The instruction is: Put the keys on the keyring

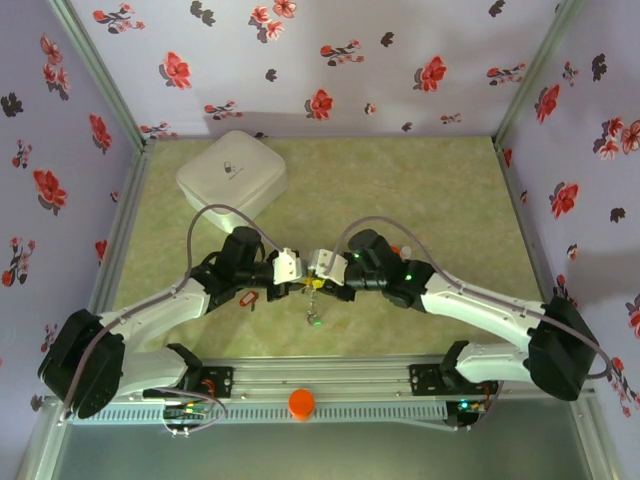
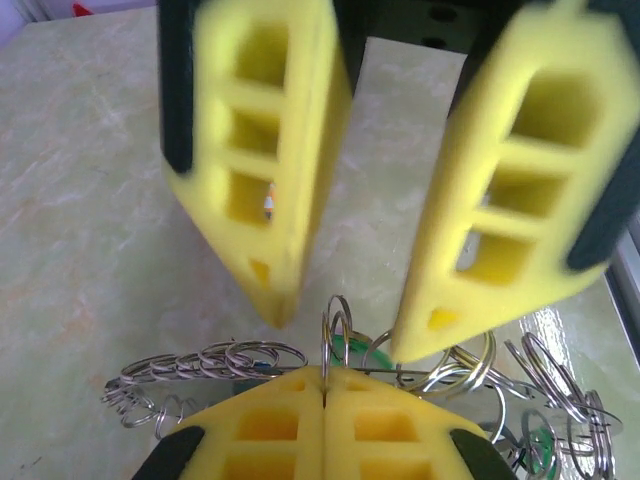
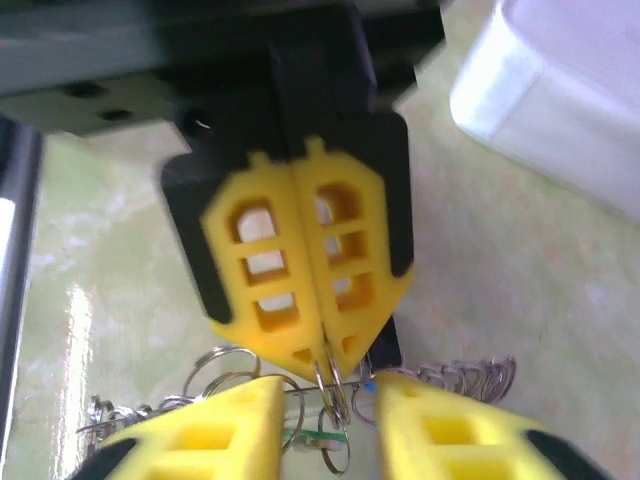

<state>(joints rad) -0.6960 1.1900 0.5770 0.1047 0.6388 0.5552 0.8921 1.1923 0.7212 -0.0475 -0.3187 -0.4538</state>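
Note:
Both grippers meet over the middle of the table. My left gripper [image 1: 290, 268] [image 2: 323, 372] is shut on a small split ring [image 2: 340, 318] that belongs to one of the keys. The thin grey wire of the keyring [image 2: 374, 370] [image 3: 301, 389] runs across just past its fingertips, with several more split rings [image 2: 215, 358] strung along it. My right gripper [image 1: 325, 265] [image 3: 330, 385] is open, its fingers standing on either side of that pinched ring. A green key tag [image 1: 314, 320] [image 3: 320, 437] hangs below the ring. A red tag [image 1: 247, 298] lies under the left arm.
A white rounded square box [image 1: 232, 172] [image 3: 570, 100] sits at the back left of the green mat. An orange cap [image 1: 301, 402] rests on the front rail between the arm bases. Floral walls close in the left, right and back sides.

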